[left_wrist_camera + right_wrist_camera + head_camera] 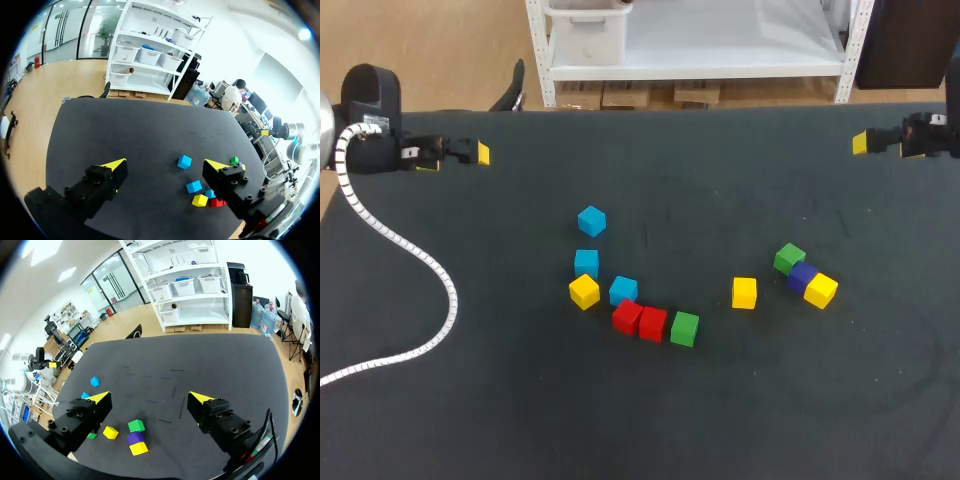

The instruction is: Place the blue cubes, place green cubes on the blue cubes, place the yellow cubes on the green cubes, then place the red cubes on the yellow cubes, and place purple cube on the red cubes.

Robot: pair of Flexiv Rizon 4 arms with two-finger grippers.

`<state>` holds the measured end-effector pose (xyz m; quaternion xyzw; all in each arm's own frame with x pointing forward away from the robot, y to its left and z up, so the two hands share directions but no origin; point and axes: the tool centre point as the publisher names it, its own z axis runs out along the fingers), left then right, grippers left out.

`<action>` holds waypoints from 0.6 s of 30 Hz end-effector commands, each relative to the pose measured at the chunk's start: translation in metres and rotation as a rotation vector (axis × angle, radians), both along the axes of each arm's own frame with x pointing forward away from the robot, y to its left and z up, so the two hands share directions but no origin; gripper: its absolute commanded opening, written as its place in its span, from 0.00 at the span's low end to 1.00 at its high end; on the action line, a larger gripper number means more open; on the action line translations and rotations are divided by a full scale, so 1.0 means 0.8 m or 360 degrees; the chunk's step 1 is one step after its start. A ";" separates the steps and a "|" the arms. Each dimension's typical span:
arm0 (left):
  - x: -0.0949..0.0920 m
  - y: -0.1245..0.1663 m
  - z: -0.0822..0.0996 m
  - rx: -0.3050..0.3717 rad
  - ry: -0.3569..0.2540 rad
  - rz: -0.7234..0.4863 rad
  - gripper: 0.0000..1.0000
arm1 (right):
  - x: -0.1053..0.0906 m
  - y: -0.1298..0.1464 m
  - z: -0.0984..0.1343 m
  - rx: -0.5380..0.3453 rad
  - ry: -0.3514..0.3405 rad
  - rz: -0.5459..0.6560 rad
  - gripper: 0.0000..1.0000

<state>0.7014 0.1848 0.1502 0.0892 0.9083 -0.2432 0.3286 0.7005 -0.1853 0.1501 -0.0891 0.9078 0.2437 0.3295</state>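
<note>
Dark desk (720,420) is carrying everything, and the purple cube (802,275) is serving as reference for all places.

Left arm (370,110) is sitting at the desk's far edge, far left of the purple cube and beyond it. A white ribbed cable (420,265) is trailing from it over the desk, well left of the purple cube. Right arm (932,135) is sitting at the far edge too, right of the purple cube and beyond it.

Left hand (470,153) is hanging with fingers spread wide, pinching nothing, well apart from the purple cube. Right hand (865,142) is also spread wide and pinching nothing, with the purple cube ahead of it and lower down.

- First green cube (789,258) is touching the purple cube on its far-left side.
- First yellow cube (820,290) is touching the purple cube on its near-right side, so the three are making a short diagonal row.
- Second yellow cube (744,292) is lying near the purple cube, to its left.
- Second green cube (684,328) is lying farther left of the purple cube and nearer the front.
- Two red cubes (640,320) are touching each other, farther left of the purple cube again.
- First blue cube (623,290), third yellow cube (584,291) and second blue cube (586,262) are clustering well left of the purple cube.
- Third blue cube (591,220) is sitting alone, well left of the purple cube and beyond it.
</note>
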 end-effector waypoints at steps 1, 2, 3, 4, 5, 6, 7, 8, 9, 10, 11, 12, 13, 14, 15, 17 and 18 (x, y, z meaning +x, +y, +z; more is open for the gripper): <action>0.000 0.000 0.000 0.0001 0.0000 0.0001 1.00 | -0.001 0.000 0.000 -0.0002 -0.0001 -0.0003 1.00; 0.000 0.000 0.000 0.0001 0.0000 0.0001 1.00 | -0.001 0.000 0.000 -0.0002 -0.0001 -0.0003 1.00; 0.000 0.000 0.000 0.0001 0.0000 0.0001 1.00 | -0.001 0.000 0.000 -0.0002 -0.0001 -0.0003 1.00; 0.000 0.000 0.000 0.0001 0.0000 0.0001 1.00 | -0.001 0.000 0.000 -0.0002 -0.0001 -0.0003 1.00; 0.000 0.000 0.000 0.0001 0.0000 0.0001 1.00 | -0.001 0.000 0.000 -0.0002 -0.0001 -0.0003 1.00; 0.000 0.000 0.000 0.0001 0.0000 0.0001 1.00 | -0.001 0.000 0.000 -0.0002 -0.0001 -0.0003 1.00; 0.000 0.000 0.000 0.0001 0.0000 0.0001 1.00 | -0.001 0.000 0.000 -0.0002 -0.0001 -0.0003 1.00; 0.000 0.000 0.000 0.0001 0.0000 0.0001 1.00 | -0.001 0.000 0.000 -0.0002 -0.0001 -0.0003 1.00; 0.000 0.000 0.000 0.0001 0.0000 0.0001 1.00 | -0.001 0.000 0.000 -0.0002 -0.0001 -0.0003 1.00; 0.000 0.000 0.000 0.0001 0.0000 0.0001 1.00 | -0.001 0.000 0.000 -0.0002 -0.0001 -0.0003 1.00; 0.000 0.000 0.000 0.0001 0.0000 0.0001 1.00 | 0.000 -0.001 0.001 -0.0112 -0.0031 0.0032 1.00; 0.000 0.000 0.000 0.0001 0.0000 0.0001 1.00 | 0.001 -0.002 0.001 -0.0212 -0.0079 0.0073 1.00; 0.000 0.000 0.000 0.0001 0.0000 0.0001 1.00 | 0.002 -0.002 0.001 -0.0299 -0.0122 0.0154 1.00; 0.000 0.000 0.000 0.0001 0.0000 0.0001 1.00 | 0.004 -0.003 0.001 -0.0437 -0.0161 0.0238 1.00; 0.000 0.000 0.000 0.0001 0.0000 0.0001 1.00 | 0.005 -0.004 0.001 -0.0523 -0.0191 0.0309 1.00; 0.000 0.000 0.000 0.0001 0.0000 0.0001 1.00 | 0.008 -0.007 0.001 -0.0667 -0.0248 0.0503 1.00; 0.000 0.000 0.000 0.0001 0.0000 0.0001 1.00 | 0.009 -0.008 0.001 -0.0713 -0.0283 0.0593 1.00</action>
